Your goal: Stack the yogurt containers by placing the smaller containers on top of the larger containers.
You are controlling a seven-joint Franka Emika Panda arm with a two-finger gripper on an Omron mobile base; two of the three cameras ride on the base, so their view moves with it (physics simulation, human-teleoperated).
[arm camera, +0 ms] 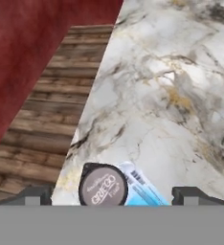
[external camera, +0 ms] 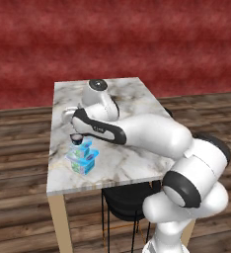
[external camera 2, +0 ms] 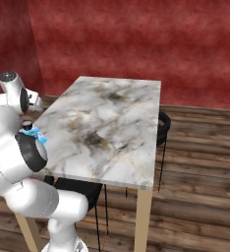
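Marble table (external camera: 117,163) carries the stack near its edge. Gripper (arm camera: 111,195) is spread wide: both tips sit far apart at the bottom of the hand view, touching nothing. Tiny dark cup (arm camera: 103,185) with a greyish-brown lid lies between the jaws, closer to the left one, just ahead of them. Small light-blue tub (arm camera: 141,192) pokes out beside and under it. From the left base view the cup (external camera: 76,138) sits at the back of the small tub (external camera: 86,148), which rests on the big blue-topped tub (external camera: 82,160).

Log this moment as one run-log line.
stage: stacking yogurt | tool: open, fingertips apart either side of dark cup | dark cup: on stack atop light-blue tub, over big blue-top tub | marble table
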